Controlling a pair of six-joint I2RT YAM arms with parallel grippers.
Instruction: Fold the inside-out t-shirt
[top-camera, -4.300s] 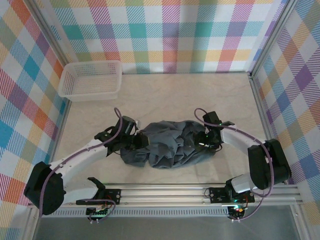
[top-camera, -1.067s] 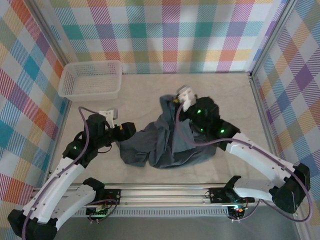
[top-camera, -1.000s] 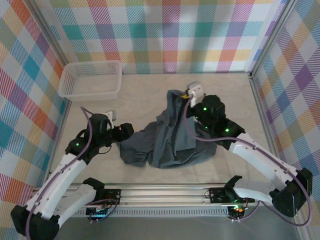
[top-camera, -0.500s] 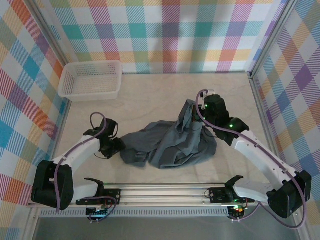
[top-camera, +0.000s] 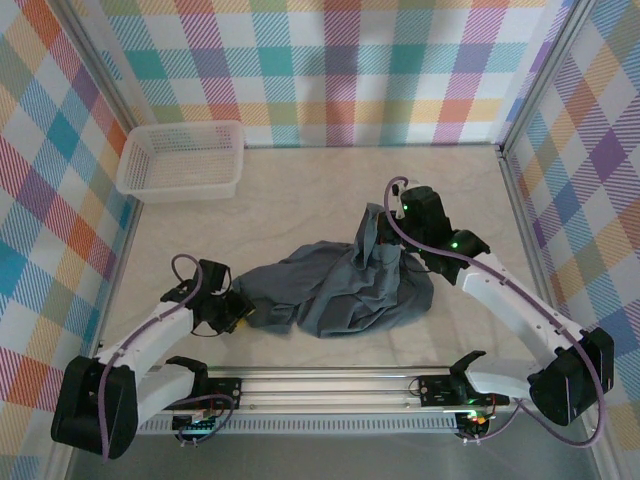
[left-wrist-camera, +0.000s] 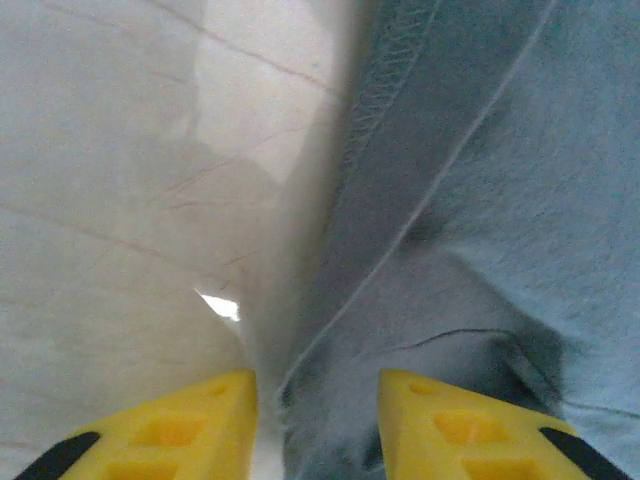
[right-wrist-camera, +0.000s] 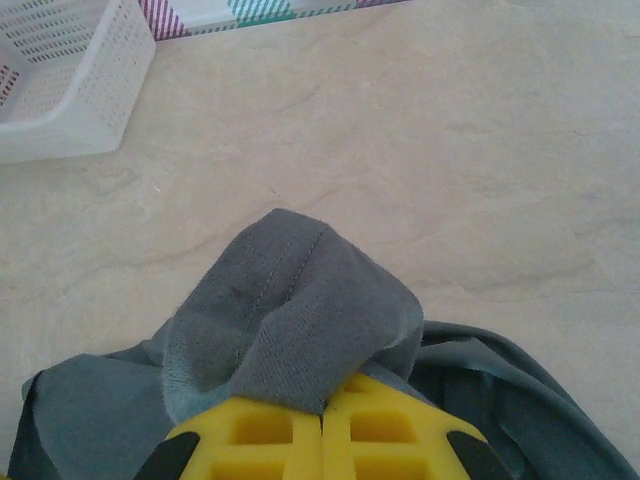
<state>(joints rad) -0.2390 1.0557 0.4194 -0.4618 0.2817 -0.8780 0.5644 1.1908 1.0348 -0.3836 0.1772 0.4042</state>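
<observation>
Your inside-out t-shirt (top-camera: 340, 295) lies in a crumpled dark grey heap on the desk (top-camera: 300, 190), a little near of the middle and between the two arms, with one part of it drawn up into a peak on its far right side. Your right arm (top-camera: 500, 295) reaches in from the near right to that peak, and in the right wrist view your right fingers (right-wrist-camera: 270, 430) are pressed together with no gap, pinching a stitched fold of the t-shirt (right-wrist-camera: 290, 310) that humps up over their tips; the rest of the cloth hangs down on both sides of them. Beyond that fold you see bare desk (right-wrist-camera: 450, 130) and, well apart at the far left, the white mesh basket (right-wrist-camera: 60, 80). From above, the basket (top-camera: 180, 160) sits in the far left corner, clear of the shirt. Your left arm (top-camera: 150, 335) lies low along the near left of the desk, its wrist at the left edge of the heap. In the left wrist view your left fingers (left-wrist-camera: 200, 420) stand apart with a narrow gap, and the stitched hem of the t-shirt (left-wrist-camera: 480, 200) runs down into that gap, pale desk (left-wrist-camera: 120, 150) to the left of it and grey cloth to the right. The right-hand finger sits over the cloth and the left-hand one over bare desk just beside the hem. That view is soft and close, so you cannot tell whether either pad actually touches the fabric.
</observation>
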